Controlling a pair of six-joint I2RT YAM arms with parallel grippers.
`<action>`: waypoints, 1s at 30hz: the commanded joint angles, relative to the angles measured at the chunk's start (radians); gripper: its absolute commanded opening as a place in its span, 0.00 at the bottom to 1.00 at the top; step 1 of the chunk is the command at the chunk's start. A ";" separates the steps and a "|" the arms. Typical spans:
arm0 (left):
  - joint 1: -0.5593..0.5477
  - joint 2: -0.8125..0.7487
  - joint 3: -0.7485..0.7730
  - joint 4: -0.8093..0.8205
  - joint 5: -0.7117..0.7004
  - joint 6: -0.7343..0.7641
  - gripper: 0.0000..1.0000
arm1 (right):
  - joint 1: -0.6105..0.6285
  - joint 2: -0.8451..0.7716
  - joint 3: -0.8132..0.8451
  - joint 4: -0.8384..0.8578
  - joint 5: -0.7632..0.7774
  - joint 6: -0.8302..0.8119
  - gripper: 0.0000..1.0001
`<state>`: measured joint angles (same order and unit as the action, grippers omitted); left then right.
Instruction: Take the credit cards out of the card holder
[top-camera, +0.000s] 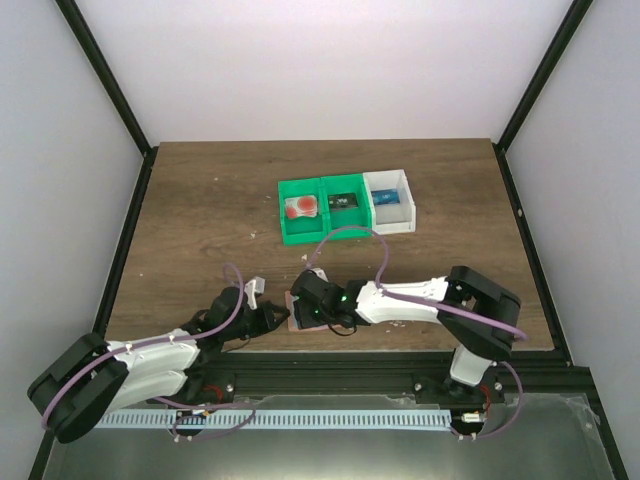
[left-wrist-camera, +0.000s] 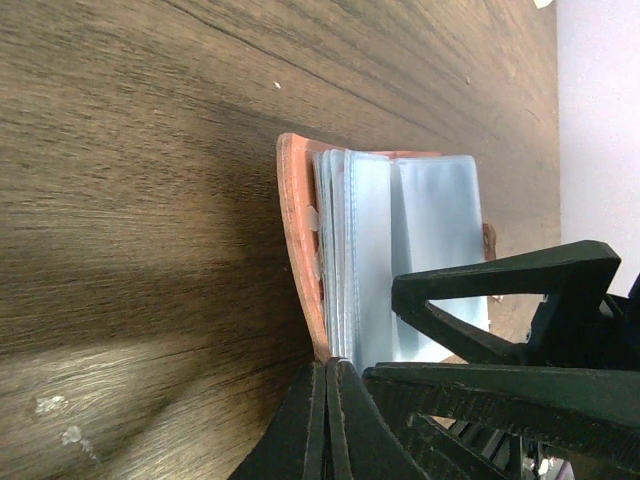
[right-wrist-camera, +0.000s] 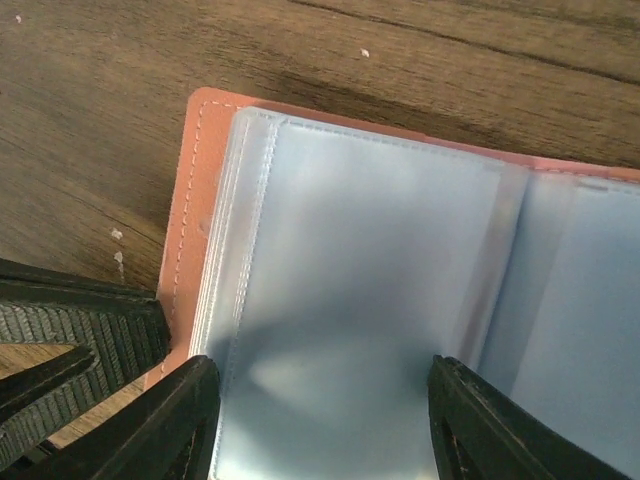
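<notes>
Near edge of worktop (top-camera: 200, 220): holder (top-camera: 293, 312) lies open just ahead of the arm bases. Left tool (top-camera: 270, 318) is on its left side, right tool (top-camera: 305, 308) over it. The top view hides most of the holder under the wrists; only a salmon sliver shows.

Left tool (left-wrist-camera: 325, 375): closed, pinching the edge of the salmon cover (left-wrist-camera: 297, 240). Left wrist view shows the cover flat on the wood, with clear blue-grey sleeves (left-wrist-camera: 340, 250) stacked on it and a small tab (left-wrist-camera: 489, 240) on the far side. It also catches the right tool (left-wrist-camera: 385, 335) side-on, jaws apart, fingers across the top sleeve (left-wrist-camera: 430, 230).

Right tool (right-wrist-camera: 320, 375): open, one finger on each side of the top sleeve (right-wrist-camera: 360, 260). Can't tell if the tips touch it. The right wrist view shows the cover (right-wrist-camera: 190, 180) stitching, the sleeve seams, and the fold at right with another page beyond. Left tool (right-wrist-camera: 80, 335) sits at lower left, ribbed pad at the cover's left edge.

Farther back, top view only: green bin (top-camera: 300, 236), two compartments, with white bin (top-camera: 395, 225) against its right side. Card (top-camera: 300, 208), pale with a red blot, lies in the left green compartment. Dark item (top-camera: 345, 201) is in the right green compartment, blue item (top-camera: 388, 197) in the white bin. Both are too small to identify.
</notes>
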<state>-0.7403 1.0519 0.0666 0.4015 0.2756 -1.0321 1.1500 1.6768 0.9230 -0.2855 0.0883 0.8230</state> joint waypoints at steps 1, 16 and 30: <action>-0.004 0.003 -0.002 0.009 0.007 0.010 0.00 | 0.010 0.028 0.039 0.019 -0.007 -0.009 0.59; -0.004 -0.005 -0.010 0.005 0.001 0.012 0.00 | 0.010 0.003 0.032 -0.119 0.135 0.027 0.57; -0.004 -0.026 -0.019 -0.006 -0.004 0.008 0.00 | 0.010 -0.086 0.005 -0.230 0.245 0.061 0.53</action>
<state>-0.7403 1.0359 0.0631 0.3866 0.2733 -1.0321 1.1519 1.6360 0.9325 -0.4519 0.2584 0.8547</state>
